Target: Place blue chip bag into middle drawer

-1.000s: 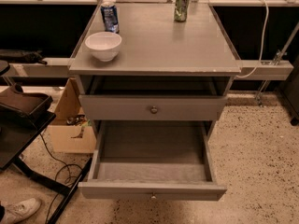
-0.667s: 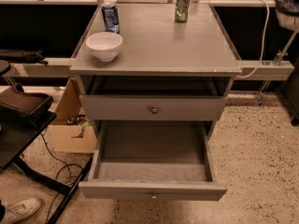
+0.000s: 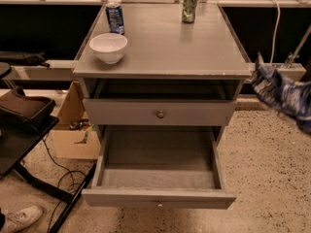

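Note:
The blue chip bag point(image 3: 278, 90), crinkled dark blue with white patches, hangs in the air at the right edge of the camera view. It is level with the upper drawer front and to the right of the cabinet. My gripper point(image 3: 305, 116) is just past the frame's right edge, out of view, and holds the bag. The middle drawer point(image 3: 158, 197) is pulled wide open at the bottom. Its grey inside holds nothing. The bag is to the right of the drawer and above it.
On the grey cabinet top point(image 3: 165, 47) stand a white bowl point(image 3: 108, 47), a blue-and-white can point(image 3: 115, 17) and a green can point(image 3: 189, 6). The upper drawer point(image 3: 159, 112) is shut. A cardboard box point(image 3: 73, 130), cables and a black stand point(image 3: 24, 130) are to the left.
The blue chip bag has come in from the upper right and moved down beside the cabinet. The drawer, bowl and cans have not moved.

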Robot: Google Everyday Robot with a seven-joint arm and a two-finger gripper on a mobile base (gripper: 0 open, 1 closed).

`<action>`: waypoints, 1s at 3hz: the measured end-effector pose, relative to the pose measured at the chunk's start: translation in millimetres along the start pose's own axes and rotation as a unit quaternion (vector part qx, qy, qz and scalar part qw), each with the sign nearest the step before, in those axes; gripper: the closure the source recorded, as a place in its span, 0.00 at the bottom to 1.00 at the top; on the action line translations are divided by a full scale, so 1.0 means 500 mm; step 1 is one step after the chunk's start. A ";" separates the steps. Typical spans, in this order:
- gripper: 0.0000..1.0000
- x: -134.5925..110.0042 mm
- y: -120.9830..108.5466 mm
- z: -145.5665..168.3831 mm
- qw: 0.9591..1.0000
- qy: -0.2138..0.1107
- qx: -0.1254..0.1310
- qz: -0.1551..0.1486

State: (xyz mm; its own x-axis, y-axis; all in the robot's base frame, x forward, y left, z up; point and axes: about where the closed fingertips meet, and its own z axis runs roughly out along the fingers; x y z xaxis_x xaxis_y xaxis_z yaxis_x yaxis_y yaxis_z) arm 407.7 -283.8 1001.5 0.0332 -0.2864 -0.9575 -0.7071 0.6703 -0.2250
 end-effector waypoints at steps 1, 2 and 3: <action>1.00 0.109 0.115 0.047 0.998 0.028 -0.047 0.044; 1.00 0.109 0.115 0.047 0.998 0.028 -0.047 0.044; 1.00 0.157 0.114 0.128 0.997 0.023 -0.052 0.042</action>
State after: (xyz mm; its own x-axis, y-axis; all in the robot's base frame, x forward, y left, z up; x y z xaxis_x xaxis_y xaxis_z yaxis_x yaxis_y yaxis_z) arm 415.3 -224.4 902.1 -0.0603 -0.2646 -0.9625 -0.7761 0.6188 -0.1215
